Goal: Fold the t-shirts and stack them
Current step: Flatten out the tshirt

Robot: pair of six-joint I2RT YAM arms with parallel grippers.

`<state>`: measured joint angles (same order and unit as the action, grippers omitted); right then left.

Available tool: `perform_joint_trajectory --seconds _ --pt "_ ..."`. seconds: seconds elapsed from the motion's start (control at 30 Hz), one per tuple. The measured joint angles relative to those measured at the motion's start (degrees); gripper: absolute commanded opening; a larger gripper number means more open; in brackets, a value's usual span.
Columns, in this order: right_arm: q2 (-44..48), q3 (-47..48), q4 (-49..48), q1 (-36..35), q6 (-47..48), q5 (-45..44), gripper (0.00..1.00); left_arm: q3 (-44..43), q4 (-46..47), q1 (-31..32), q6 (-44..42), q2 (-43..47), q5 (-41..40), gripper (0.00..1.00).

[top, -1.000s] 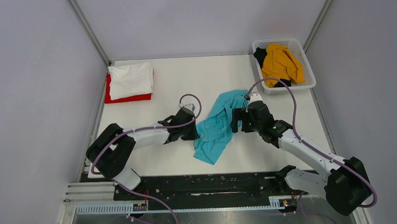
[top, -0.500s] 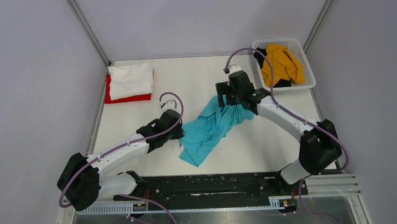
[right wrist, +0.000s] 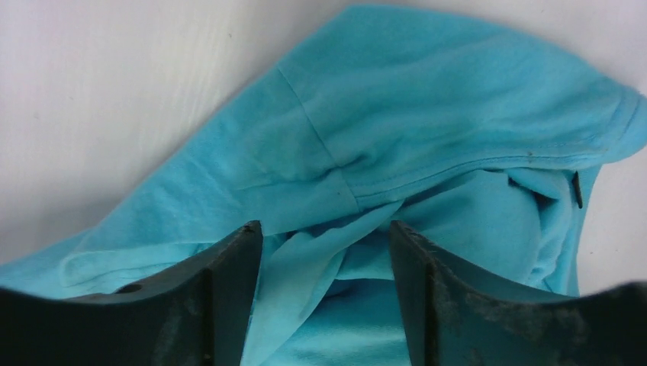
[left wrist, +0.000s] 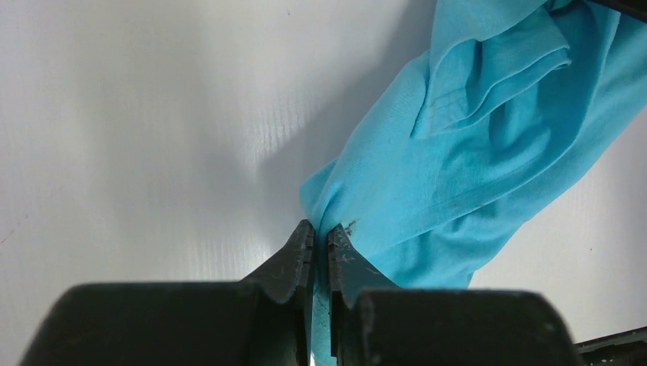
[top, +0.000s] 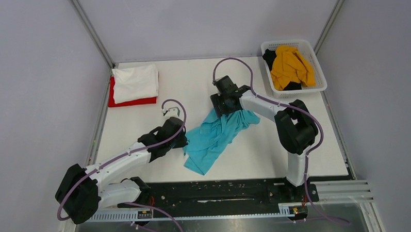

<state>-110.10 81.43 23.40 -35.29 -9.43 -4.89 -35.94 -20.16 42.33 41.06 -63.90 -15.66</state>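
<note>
Clenched tight with the left gripper (left wrist: 320, 232) on a bunched edge of the teal t-shirt (top: 217, 136); spread apart at the right gripper (right wrist: 326, 229), straddling that shirt's far end. Lying crumpled in the middle of the table (top: 192, 80), stretched diagonally between both arms.

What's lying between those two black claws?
Only the crumpled teal shirt: the left gripper pinches one edge, the right gripper stands open over its far end. The top view shows it.
</note>
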Motion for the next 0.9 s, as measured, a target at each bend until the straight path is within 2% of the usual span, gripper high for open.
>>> perform_joint_trajectory --seconds 0.17,0.23,0.37,0.53,0.7,0.9 --pt "-0.7 -2.2 0.3 -0.2 -2.8 -1.4 0.15 0.1 -0.1 0.0 0.3 0.1 0.0 0.0" --pt "-0.5 -3.7 -0.2 -0.2 -4.0 -2.6 0.02 0.1 -0.1 0.0 0.6 0.2 0.0 0.0" --pt "2.6 -7.6 -0.5 -0.2 -5.5 -3.6 0.0 0.0 -0.4 0.0 0.6 1.7 -0.4 0.0" --pt "15.7 -9.6 -0.8 -0.2 -5.6 -5.1 0.0 -5.6 -3.0 0.0 -1.4 3.6 -3.3 0.0" --pt "32.4 -4.3 -1.0 -0.2 -3.1 -6.1 0.0 -19.3 -2.1 -0.1 -7.1 7.0 -7.2 0.0" --pt "45.7 7.1 -0.2 -0.2 0.7 -2.6 0.0 -36.1 1.3 -0.1 -16.2 11.4 -6.6 0.0"
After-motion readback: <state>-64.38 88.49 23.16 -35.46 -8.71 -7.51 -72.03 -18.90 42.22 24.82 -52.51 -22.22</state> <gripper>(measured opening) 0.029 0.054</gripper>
